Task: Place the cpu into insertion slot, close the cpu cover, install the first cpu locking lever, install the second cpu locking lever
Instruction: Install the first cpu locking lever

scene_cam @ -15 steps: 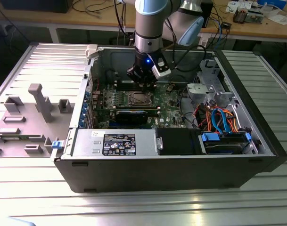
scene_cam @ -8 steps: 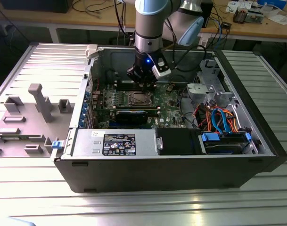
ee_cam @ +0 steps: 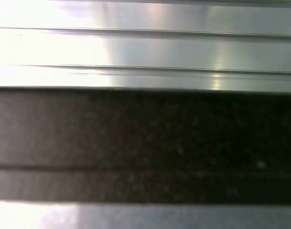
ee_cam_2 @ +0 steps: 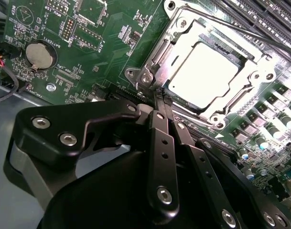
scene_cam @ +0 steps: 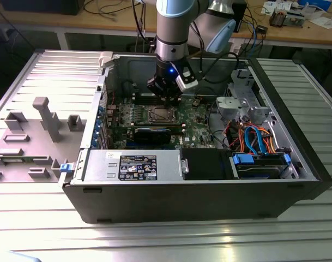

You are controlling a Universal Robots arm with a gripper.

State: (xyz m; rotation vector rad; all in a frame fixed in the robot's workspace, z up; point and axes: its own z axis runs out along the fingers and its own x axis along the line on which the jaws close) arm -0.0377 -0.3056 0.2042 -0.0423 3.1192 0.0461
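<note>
The cpu (ee_cam_2: 207, 71), a silver-grey square, lies flat in the insertion slot (ee_cam_2: 146, 76) on the green board. The cpu cover (ee_cam_2: 182, 45), a bright metal frame, lies down over it, and the chip shows through its window. A thin lever rod (ee_cam_2: 231, 24) runs along one side of the socket. My gripper (ee_cam_2: 160, 98) is shut, its black fingers (ee_cam_2: 159, 138) pressed together with their tips at the socket's corner. In the exterior view the gripper (scene_cam: 167, 97) hangs inside the open computer case, just above the socket (scene_cam: 159, 113).
Black memory slots (ee_cam_2: 264, 21) run beside the socket, and a coin battery (ee_cam_2: 40, 55) sits on the board. A grey power supply box (scene_cam: 134, 165) lies at the case front. A drive cage with coloured cables (scene_cam: 258, 136) is on the exterior view's right. Ribbed metal (ee_cam: 145, 52) shows in the first wrist view.
</note>
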